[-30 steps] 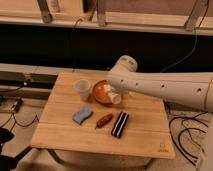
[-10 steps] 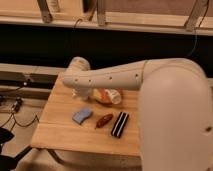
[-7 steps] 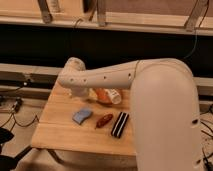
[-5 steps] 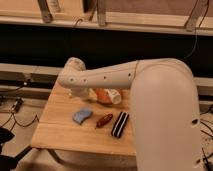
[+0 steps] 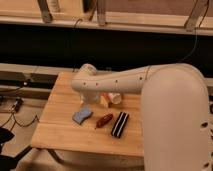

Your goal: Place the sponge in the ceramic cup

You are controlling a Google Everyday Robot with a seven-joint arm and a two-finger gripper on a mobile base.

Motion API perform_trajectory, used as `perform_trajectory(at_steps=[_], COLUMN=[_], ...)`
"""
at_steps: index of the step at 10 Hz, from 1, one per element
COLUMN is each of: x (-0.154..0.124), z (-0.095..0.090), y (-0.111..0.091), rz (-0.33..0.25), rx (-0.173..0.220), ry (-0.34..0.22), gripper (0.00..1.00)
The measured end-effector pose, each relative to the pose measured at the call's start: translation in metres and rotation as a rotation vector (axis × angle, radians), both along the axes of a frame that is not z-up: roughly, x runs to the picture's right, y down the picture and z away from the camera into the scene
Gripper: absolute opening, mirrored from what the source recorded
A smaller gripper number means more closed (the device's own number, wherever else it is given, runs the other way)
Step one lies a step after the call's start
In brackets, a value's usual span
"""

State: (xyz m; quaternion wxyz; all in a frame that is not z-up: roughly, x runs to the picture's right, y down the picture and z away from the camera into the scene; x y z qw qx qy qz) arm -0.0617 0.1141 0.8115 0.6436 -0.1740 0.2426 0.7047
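Observation:
The light-blue sponge (image 5: 82, 116) lies flat on the wooden table (image 5: 60, 135), left of centre. My big white arm (image 5: 150, 85) reaches in from the right, its bend above the table's back left. The gripper (image 5: 89, 101) hangs down from that bend, just above and behind the sponge. No ceramic cup shows; the arm covers the back-left part of the table.
A reddish-brown elongated item (image 5: 104, 120) and a black-and-white striped block (image 5: 119, 124) lie to the right of the sponge. Behind them, an orange bowl (image 5: 104, 100) and a small white cup (image 5: 115, 98) peek out under the arm. Cables lie on the floor to the left of the table.
Since three seconds ago the arm has swung left from over the orange bowl to the table's back left, hiding the cup there. It has moved back a little to the right in the last half second.

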Motion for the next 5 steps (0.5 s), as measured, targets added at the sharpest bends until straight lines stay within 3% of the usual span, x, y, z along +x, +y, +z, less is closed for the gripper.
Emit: perform_trajectory(at_steps=[3, 5], x=[-0.026, -0.054], z=[0.004, 0.006], y=[0.034, 0.043], rz=[-0.002, -0.021], rx=[-0.092, -0.133], ry=[-0.072, -0.129], gripper=[0.8, 0.8])
